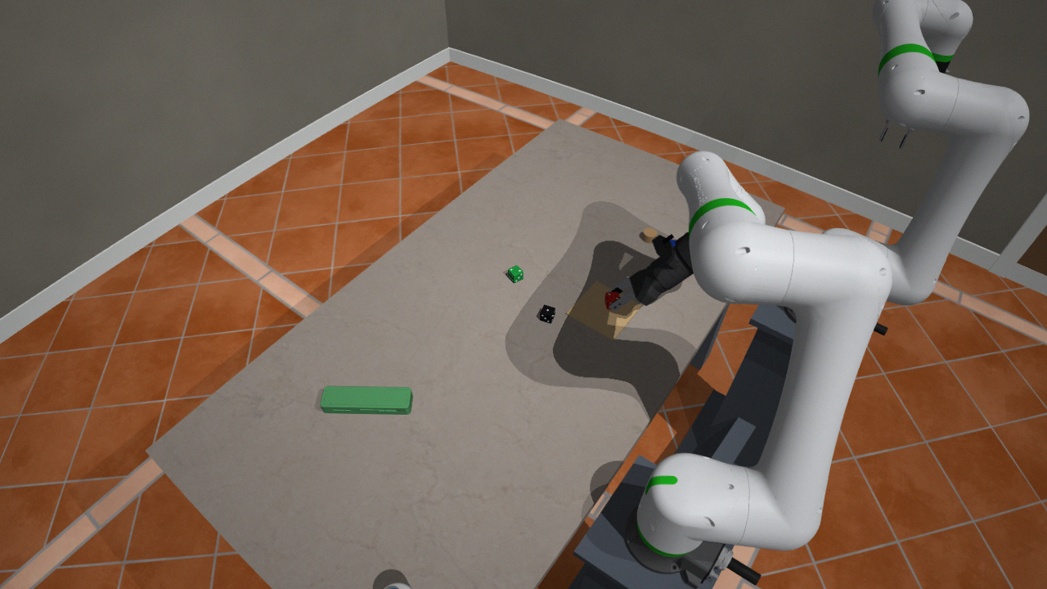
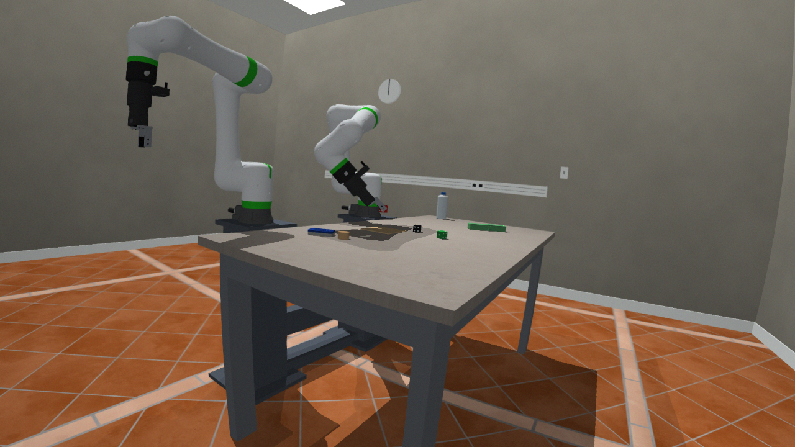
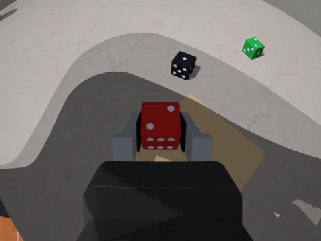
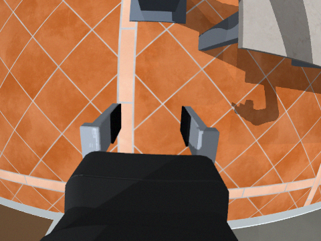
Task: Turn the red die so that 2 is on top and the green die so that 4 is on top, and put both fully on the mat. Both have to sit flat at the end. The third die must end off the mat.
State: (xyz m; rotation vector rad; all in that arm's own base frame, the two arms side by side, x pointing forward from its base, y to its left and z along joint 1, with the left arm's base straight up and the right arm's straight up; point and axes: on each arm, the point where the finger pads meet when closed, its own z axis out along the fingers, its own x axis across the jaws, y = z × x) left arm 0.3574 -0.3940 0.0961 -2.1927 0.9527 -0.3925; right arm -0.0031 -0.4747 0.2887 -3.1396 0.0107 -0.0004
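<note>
My left gripper (image 1: 613,298) (image 2: 382,207) (image 3: 160,123) is shut on the red die (image 1: 609,298) (image 2: 386,211) (image 3: 160,115), which is in the air over the tan mat (image 1: 589,313) (image 2: 383,229) (image 3: 234,150). The gripper is tilted; in the left wrist view the die shows a 2 face and a 6 face. The green die (image 1: 515,273) (image 2: 441,234) (image 3: 253,48) lies on the table off the mat, apparently with 2 up. The black die (image 1: 546,314) (image 2: 417,228) (image 3: 183,65) lies off the mat with 1 up. My right gripper (image 1: 893,137) (image 2: 144,137) (image 4: 150,117) is open and empty, high beyond the table.
A long green box (image 1: 366,399) (image 2: 486,227) lies on the table. A white bottle (image 2: 441,207) stands farther back in the exterior view. A blue object (image 2: 321,230) and a small wooden cylinder (image 1: 649,235) (image 2: 343,235) lie on the mat's other side from the green box.
</note>
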